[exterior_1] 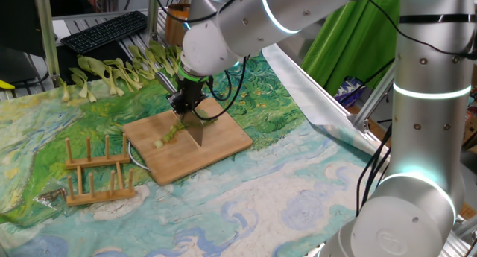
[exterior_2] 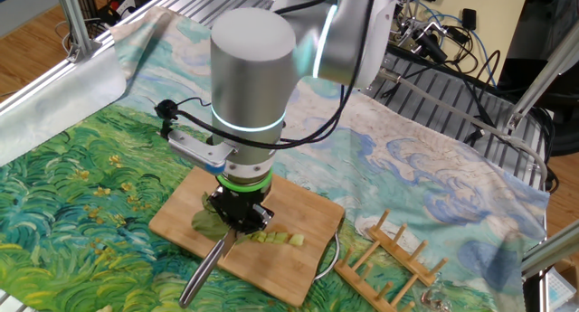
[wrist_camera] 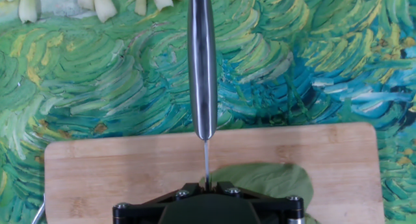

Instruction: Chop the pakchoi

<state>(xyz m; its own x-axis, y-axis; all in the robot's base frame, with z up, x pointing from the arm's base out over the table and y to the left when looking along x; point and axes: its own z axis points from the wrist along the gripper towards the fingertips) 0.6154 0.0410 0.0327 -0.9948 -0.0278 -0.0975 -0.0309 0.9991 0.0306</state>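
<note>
The pakchoi [exterior_1: 173, 132] lies on a bamboo cutting board [exterior_1: 223, 141], partly cut; a short pale piece [exterior_1: 159, 144] sits at its stalk end. In the other fixed view, cut pieces [exterior_2: 276, 238] lie right of the dark leaf [exterior_2: 206, 223]. My gripper [exterior_1: 185, 100] is shut on a knife; its blade [exterior_1: 198, 130] stands on edge across the pakchoi, down at the board. In the hand view the steel handle [wrist_camera: 202, 62] points away from me, the thin blade [wrist_camera: 206, 160] runs into the gripper [wrist_camera: 207, 185], and the green leaf [wrist_camera: 273, 180] lies just right of the blade.
Several whole pakchoi [exterior_1: 112, 74] lie in a row at the back of the painted cloth. A wooden dish rack [exterior_1: 93, 175] stands beside the board's left end. A keyboard [exterior_1: 104, 30] sits behind the table. A silver foil strip [exterior_1: 328, 108] runs along the right edge.
</note>
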